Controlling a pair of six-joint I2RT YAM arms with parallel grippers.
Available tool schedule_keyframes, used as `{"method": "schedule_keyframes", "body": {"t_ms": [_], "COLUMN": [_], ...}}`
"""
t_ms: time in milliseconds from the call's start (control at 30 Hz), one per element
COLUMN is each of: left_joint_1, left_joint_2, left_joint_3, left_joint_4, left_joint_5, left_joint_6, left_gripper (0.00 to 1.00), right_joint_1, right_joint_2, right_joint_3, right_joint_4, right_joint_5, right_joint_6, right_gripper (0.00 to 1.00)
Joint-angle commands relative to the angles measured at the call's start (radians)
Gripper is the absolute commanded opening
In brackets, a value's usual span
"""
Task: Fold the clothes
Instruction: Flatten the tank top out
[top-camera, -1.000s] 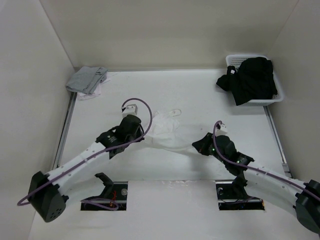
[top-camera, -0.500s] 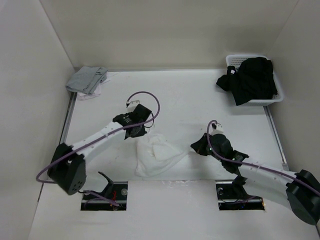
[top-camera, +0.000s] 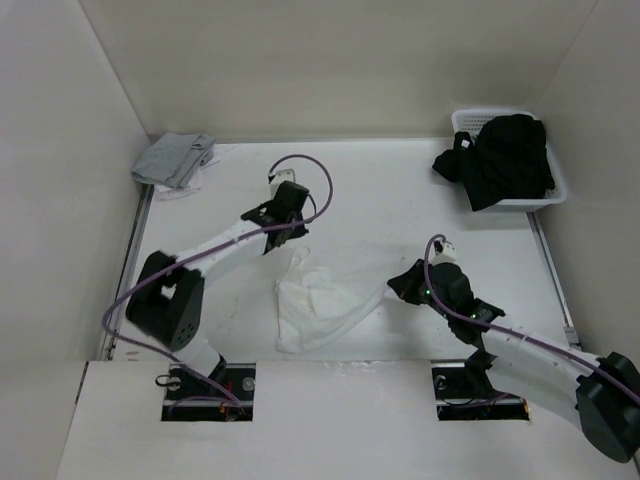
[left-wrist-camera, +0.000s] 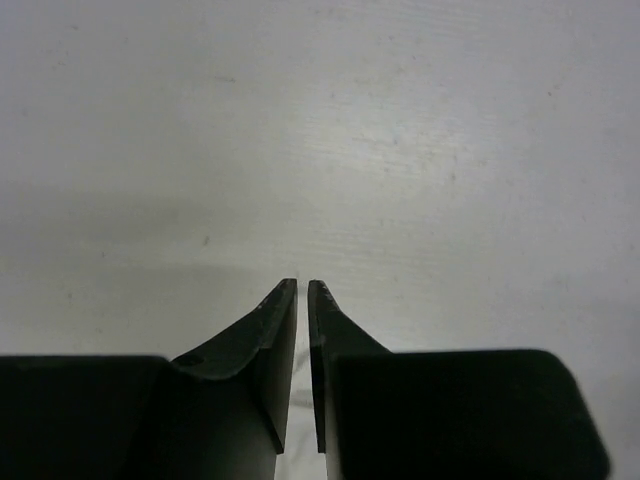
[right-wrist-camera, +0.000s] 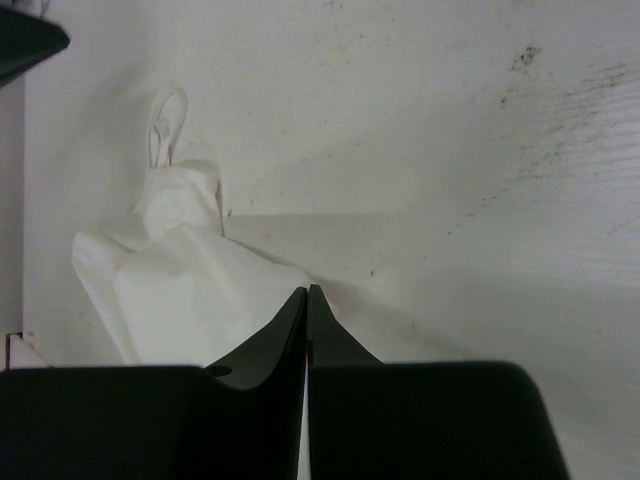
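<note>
Right fingers (right-wrist-camera: 290, 335) pressed together, pinching right corner of the white top (top-camera: 318, 305) | left fingers (left-wrist-camera: 282, 330) barely parted, empty, above-left over bare table (top-camera: 400, 190) | top lower centre, long axis left-right, right arm nearer

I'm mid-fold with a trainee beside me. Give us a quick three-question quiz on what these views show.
1. True or false: the white camisole lies inside the basket.
2. Whose jaws pinch the white camisole? A: left gripper. B: right gripper.
3. Fill in: the garment piled in the basket is ___ in colour.
Key: 1 false; 2 B; 3 black.
</note>
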Motion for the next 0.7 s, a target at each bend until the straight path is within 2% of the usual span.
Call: {"method": "schedule_keyframes", "body": {"t_ms": [0,67,133,267,333,433,533,667], "left_joint_1": [-0.035,-0.057,-0.104,-0.254,-0.345,-0.452,-0.540,-0.623], "left_joint_2": [-0.266,-0.435,-0.587,-0.747,-0.779,-0.764,-0.709,-0.674], "left_joint_3": [-0.172,-0.307,-0.390,-0.472,-0.502,-0.539,-0.555,-0.584], "left_joint_4": [0.024,0.006,-0.083,-0.290,-0.352,-0.358,-0.344,-0.317], "left_joint_5": [-0.029,-0.023,0.006,0.048,0.046,0.065,0.065,0.053], "left_joint_6": [0.013,-0.017,-0.050,-0.180,-0.261,-0.336,-0.353,-0.393], "left_gripper": [0.13,0.17,0.18,0.18,0.20,0.29,0.37,0.41], "right_joint_1": [-0.041,-0.076,-0.096,-0.136,-0.143,-0.141,-0.138,-0.138], "right_joint_2": [-0.035,-0.035,-0.024,0.009,0.026,0.046,0.060,0.059], "right_joint_3": [0.013,0.007,0.012,0.021,0.023,0.024,0.026,0.020], "right_joint_4": [0.006,0.014,0.018,0.034,0.057,0.078,0.086,0.086], "right_joint_5": [0.027,0.022,0.016,0.008,-0.005,-0.010,-0.010,-0.010], "right_joint_6": [0.003,0.013,0.017,0.005,0.007,0.011,0.008,0.000], "right_gripper": [0.02,0.01,0.01,0.01,0.01,0.01,0.01,0.02]}}
